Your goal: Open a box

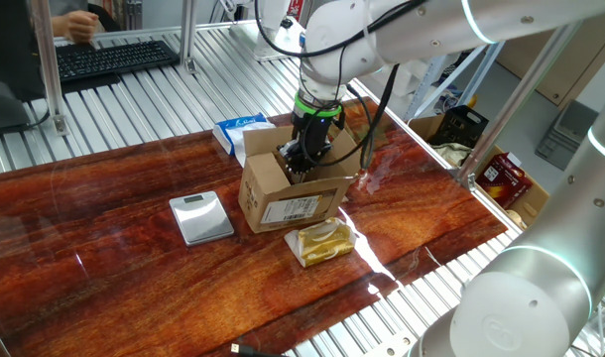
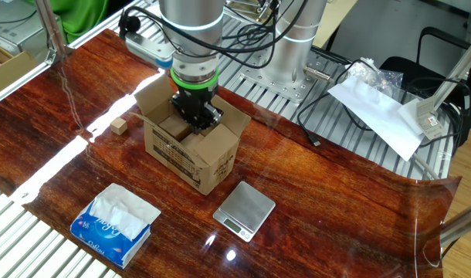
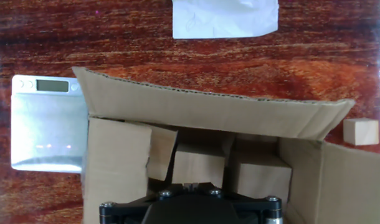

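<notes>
Cardboard box (image 1: 288, 193), brown corrugated w/ a white barcode label on one side, sat near the middle of the wood-grain table (image 1: 104, 258). Top was already largely open: one long flap stood up at the back in the hand view, short flap splayed out at the right end, the left one still folded in. Pale wooden blocks (image 3: 199, 165) showed inside.

Tool (image 2: 195, 116) pointed straight down into the box mouth, fingers shut w/ nothing seen between them; looked like it was being used as a pusher, not a clamp. Fingertips hidden behind the tool body in the hand view, so couldn't tell which flap, if any, it touched.

Judgement: step in hand = folding the remaining short flap outward. To do it well, keep the tool closed, press at the flap's free edge rather than the crease, sweep outward slowly, stay shallow so blocks aren't hit, and watch the box doesn't slide.

Nearby: silver scale (image 1: 201, 217), yellow packet (image 1: 322, 241), blue-and-white tissue pack (image 2: 114, 220), loose block (image 2: 119, 126).
</notes>
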`<state>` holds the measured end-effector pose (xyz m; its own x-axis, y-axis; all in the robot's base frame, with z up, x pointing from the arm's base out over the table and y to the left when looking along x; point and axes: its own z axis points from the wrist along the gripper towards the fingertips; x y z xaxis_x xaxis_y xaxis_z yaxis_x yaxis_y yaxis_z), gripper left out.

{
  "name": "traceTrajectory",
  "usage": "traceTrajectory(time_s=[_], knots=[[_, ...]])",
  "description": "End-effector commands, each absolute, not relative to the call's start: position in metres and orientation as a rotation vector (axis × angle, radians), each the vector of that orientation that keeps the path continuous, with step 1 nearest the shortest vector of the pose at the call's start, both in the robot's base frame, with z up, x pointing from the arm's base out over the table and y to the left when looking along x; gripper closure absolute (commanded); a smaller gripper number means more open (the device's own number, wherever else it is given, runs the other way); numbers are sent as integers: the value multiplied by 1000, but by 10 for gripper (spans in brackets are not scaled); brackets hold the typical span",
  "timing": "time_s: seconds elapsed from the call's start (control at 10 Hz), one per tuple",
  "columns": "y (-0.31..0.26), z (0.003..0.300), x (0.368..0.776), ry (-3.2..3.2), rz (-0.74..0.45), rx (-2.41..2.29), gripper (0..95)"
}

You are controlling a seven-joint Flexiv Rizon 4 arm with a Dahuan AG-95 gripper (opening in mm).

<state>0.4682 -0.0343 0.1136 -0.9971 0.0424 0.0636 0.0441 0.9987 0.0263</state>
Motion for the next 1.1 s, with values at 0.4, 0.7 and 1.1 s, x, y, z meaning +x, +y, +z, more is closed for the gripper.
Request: traceTrajectory(time_s=[0.4, 0.7, 1.1], knots=[[-16, 111, 465, -3078, -137, -168, 950], [-5, 114, 463, -3071, -177, -225, 950], [-2, 116, 461, -3072, -177, -238, 950]])
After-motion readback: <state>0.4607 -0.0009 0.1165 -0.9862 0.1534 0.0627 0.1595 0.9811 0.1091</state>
